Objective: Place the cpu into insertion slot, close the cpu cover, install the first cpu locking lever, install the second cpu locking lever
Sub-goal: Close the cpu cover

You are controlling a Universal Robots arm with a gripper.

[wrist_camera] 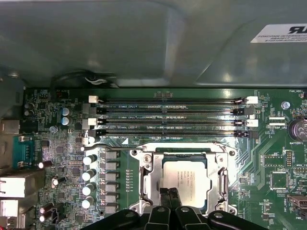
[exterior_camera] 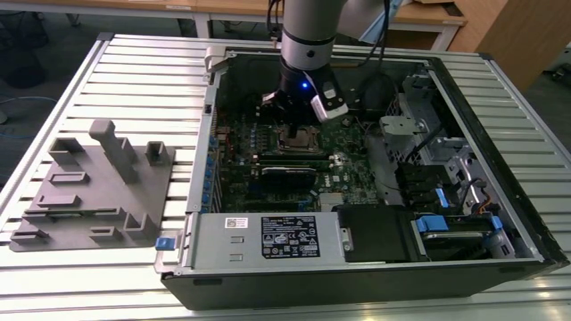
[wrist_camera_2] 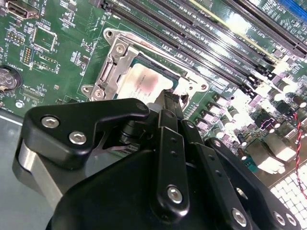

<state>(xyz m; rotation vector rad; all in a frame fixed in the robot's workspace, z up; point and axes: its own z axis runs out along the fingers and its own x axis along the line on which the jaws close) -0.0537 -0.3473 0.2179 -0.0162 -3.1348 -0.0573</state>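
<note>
Pincer [wrist_camera: 169, 192] nearest, clenched on nothing. Below, green board [wrist_camera: 268, 160]; toward its memory-slot edge, insertion slot [wrist_camera: 184, 157], cpu cover [wrist_camera: 149, 184] down, cpu [wrist_camera: 187, 177] seated inside. Risk: tips slipping sideways, scraping cpu top or bending cover.

a robotics lab or test workshop, laid out as a work cell. a table [exterior_camera: 107, 67] of ribbed aluminium profiles spans the exterior view. on it an open desktop computer case [exterior_camera: 357, 284] lies on its side, its green circuit board [exterior_camera: 344, 167] bared. an industrial robot arm [exterior_camera: 308, 33] hangs from the top centre into the case. at the left of the frame sits a grey fixture block [exterior_camera: 89, 194] with slots and posts. wooden desks [exterior_camera: 428, 20] and a wooden cabinet [exterior_camera: 509, 40] line the top edge, above a grey floor [exterior_camera: 36, 80].
</note>
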